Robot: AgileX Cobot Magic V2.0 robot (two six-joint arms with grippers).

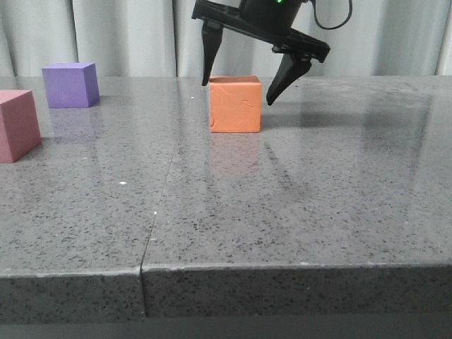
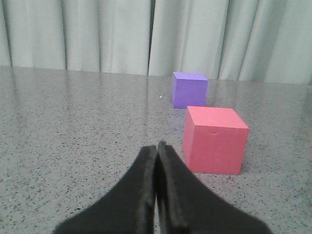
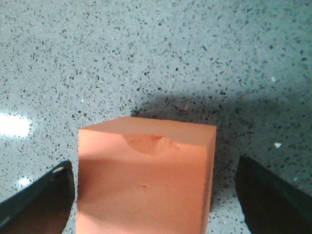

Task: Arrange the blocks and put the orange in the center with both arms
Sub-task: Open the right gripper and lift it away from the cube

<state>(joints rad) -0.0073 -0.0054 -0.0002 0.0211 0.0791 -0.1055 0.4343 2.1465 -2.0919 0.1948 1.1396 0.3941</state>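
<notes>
I am judging the arranging as only partly done: the orange cube (image 1: 236, 104) is sitting near the middle of the table (image 1: 296, 212), but the purple cube (image 1: 70, 85) and the pink-red cube (image 1: 18, 125) are both bunched away at about ten and nine o'clock from it in the front view, well apart from the orange one and not flanking it, so lining them up on either side of it seems to be what is left. My right gripper (image 1: 240, 88) is hanging over the orange cube with its jaws spread wide, wider than the cube, one finger at each side; in the right wrist view there is bare table showing between each fingertip and the cube, so I am holding nothing, though at the nine o'clock finger the gap is slim and I cannot fully rule out a brush. My left gripper (image 2: 157, 151) is held up above the table with its fingers pressed together on nothing, the pink-red cube just beside it at roughly two o'clock and the purple cube beyond that.
</notes>
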